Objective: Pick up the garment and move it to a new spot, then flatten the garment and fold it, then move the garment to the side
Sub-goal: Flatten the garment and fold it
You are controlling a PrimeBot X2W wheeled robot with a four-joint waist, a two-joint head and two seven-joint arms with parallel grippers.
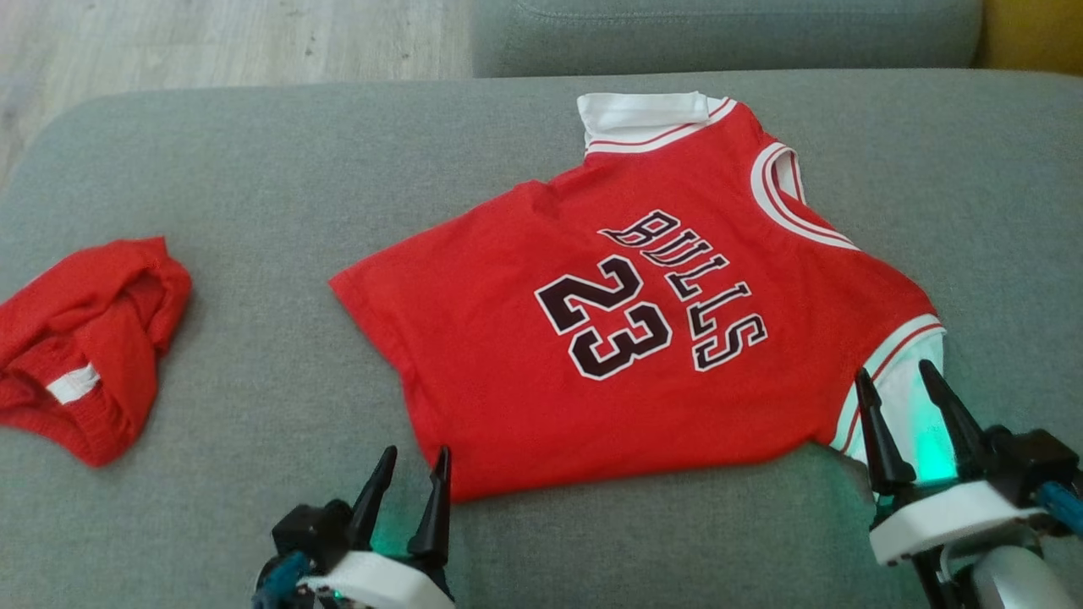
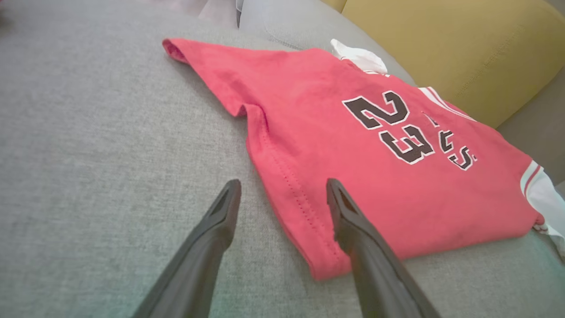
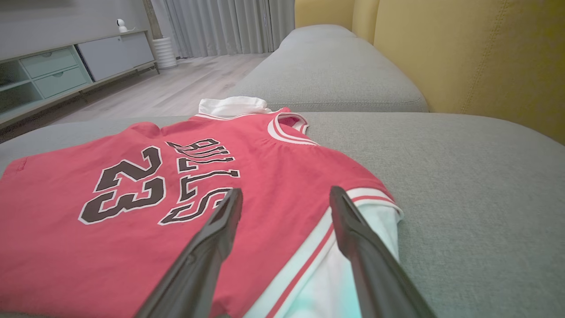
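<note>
The garment (image 1: 643, 321) is a red jersey with white sleeves and black "BULLS 23" lettering, lying spread flat on the grey sofa cushion (image 1: 254, 169). My left gripper (image 1: 415, 461) stands open at the jersey's near bottom corner; in the left wrist view the left gripper (image 2: 282, 187) straddles the hem of the garment (image 2: 353, 145) with nothing held. My right gripper (image 1: 898, 381) is open over the near white sleeve. In the right wrist view the right gripper (image 3: 286, 196) hovers above the garment (image 3: 132, 198), its fingers apart over the sleeve seam.
A second crumpled red garment (image 1: 85, 338) lies at the cushion's left. Another grey cushion (image 1: 728, 34) sits beyond, with a yellow backrest (image 3: 476, 57) to the right. Wooden floor (image 1: 169, 51) and a low cabinet (image 3: 57, 70) lie past the sofa's far edge.
</note>
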